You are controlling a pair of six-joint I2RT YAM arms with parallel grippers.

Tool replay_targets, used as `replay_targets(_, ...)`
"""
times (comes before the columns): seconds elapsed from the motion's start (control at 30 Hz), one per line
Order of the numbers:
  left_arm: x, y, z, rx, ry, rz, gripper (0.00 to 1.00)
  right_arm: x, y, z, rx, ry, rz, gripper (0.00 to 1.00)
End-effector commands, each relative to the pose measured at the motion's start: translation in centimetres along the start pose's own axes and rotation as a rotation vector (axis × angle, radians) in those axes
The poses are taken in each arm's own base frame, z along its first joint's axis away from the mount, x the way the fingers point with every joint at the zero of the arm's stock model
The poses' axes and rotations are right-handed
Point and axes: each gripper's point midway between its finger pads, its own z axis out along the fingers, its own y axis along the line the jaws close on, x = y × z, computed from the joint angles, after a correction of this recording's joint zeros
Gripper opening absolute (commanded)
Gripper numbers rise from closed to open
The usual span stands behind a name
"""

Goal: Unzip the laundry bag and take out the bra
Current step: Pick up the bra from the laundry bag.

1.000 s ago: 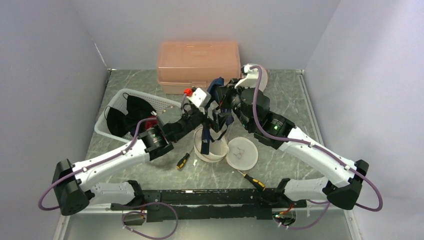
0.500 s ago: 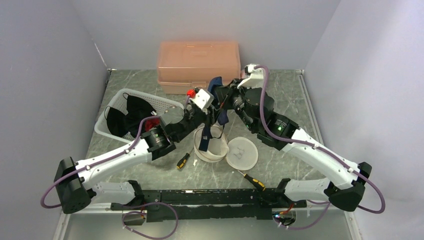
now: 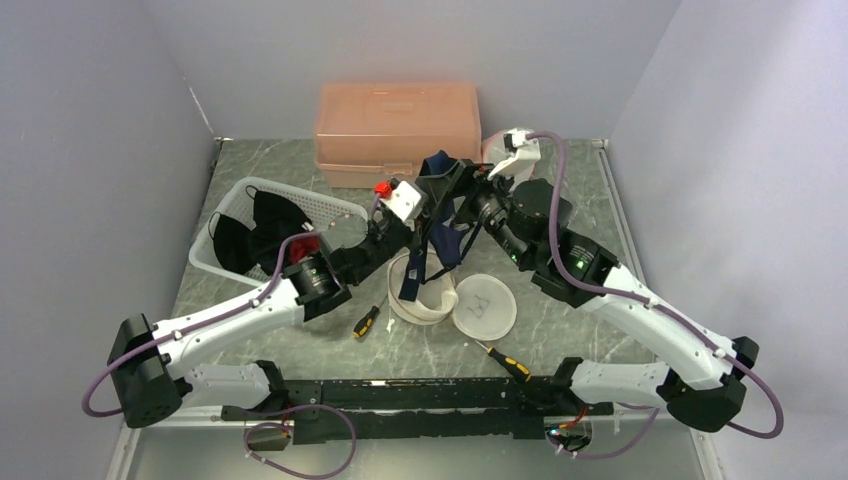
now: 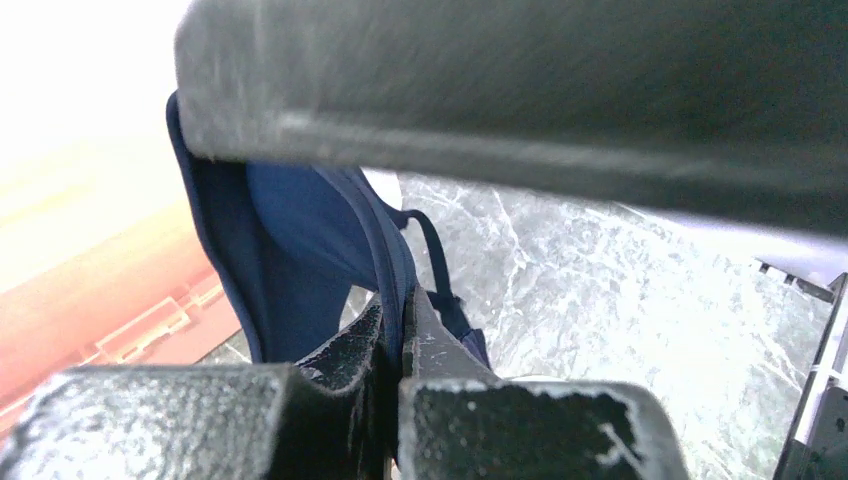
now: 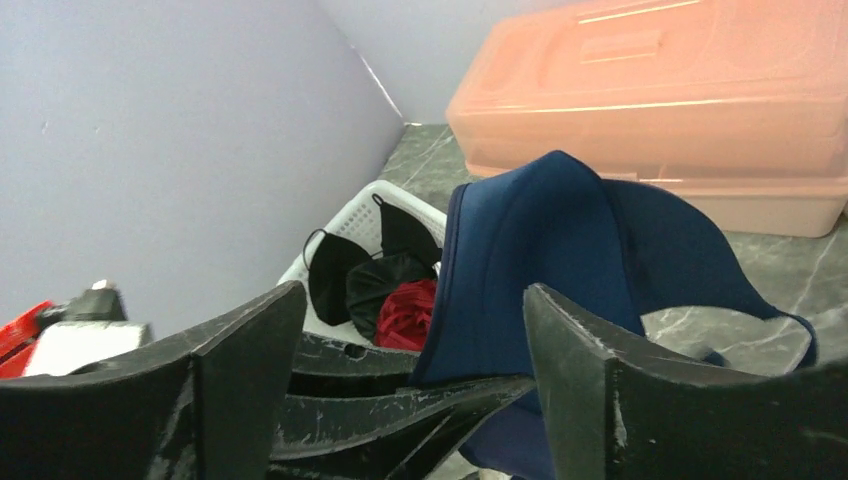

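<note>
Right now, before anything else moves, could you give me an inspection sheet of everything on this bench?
Surface: grey marbled table, dry, no spills seen.
Job's things: navy bra lifted in the air between the arms; white round laundry bag open on the table below it.
Clutter: pink plastic box at the back; white basket with black and red garments; two screwdrivers near the arm bases.
Grippers: left pincer shut on a bra strap; right pincer wide open, the bra in front of it.
Cables: purple cables run along both arms, not snagged.
Surroundings: plain pale walls on three sides; no people seen.
</note>
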Motion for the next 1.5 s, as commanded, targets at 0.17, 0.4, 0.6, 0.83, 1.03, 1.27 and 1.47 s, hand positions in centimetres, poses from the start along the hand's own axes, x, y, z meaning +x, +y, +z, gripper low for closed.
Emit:
replay_targets(0.17,-2.1,1.4,-1.2,-0.064,-0.08,-0.007,0.03,-1.8,0.5,-3.0,-0.061,-0.019,0.005,1.0)
replay_targets(0.4,-3.7,1.5,-3.1,-0.035,-0.124,0.019,0.03,-2.5,-2.1,-5.5,-0.031,-0.067,-0.11,0.99)
replay_targets(0.6,-5.4,-0.8,-6.5,0.202,-0.055,-0.028,0.03,-3.7,-2.1,-7.5,-0.191,-0.134,-0.166,0.99)
replay_targets(0.83,-8.9,-4.1,-12.9,0.461,-0.056,-0.029,0.03,-5.0,0.0,-9.8,-0.415,-0.167,-0.232,0.98)
replay_targets(1.03,-12.5,-6.4,-16.8,0.618,-0.096,-0.009,0.03,-2.8,3.8,-10.8,-0.707,-0.091,-0.23,0.98)
replay_targets(1.27,-12.9,-8.0,-18.4,0.743,-0.077,0.011,0.03,-2.9,6.6,-11.5,-0.935,-0.041,-0.18,0.98)
replay_targets(1.47,-12.2,-8.0,-18.1,0.747,-0.07,0.02,0.03,-2.4,8.2,-12.9,-1.124,0.018,-0.073,0.96)
